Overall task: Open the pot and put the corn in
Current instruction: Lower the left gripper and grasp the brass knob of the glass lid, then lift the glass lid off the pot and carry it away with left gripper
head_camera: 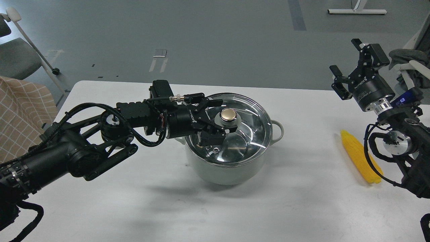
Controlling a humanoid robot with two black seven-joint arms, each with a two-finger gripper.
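Observation:
The pale grey-green pot [222,169] stands mid-table, covered by its glass lid [250,126] with a gold knob [229,114]. My left gripper [224,115] reaches in from the left, low over the lid. It is open, with one finger on each side of the knob, and the pads look a little apart from it. The yellow corn [360,156] lies on the table at the right, tapered end pointing away from me. My right gripper [344,56] is open and empty, raised above and behind the corn.
The white table [134,208] carries only the pot and the corn. A checked cloth [20,111] and a chair [16,57] stand off the table's left edge. My right arm's joints and cables [396,144] hang close beside the corn.

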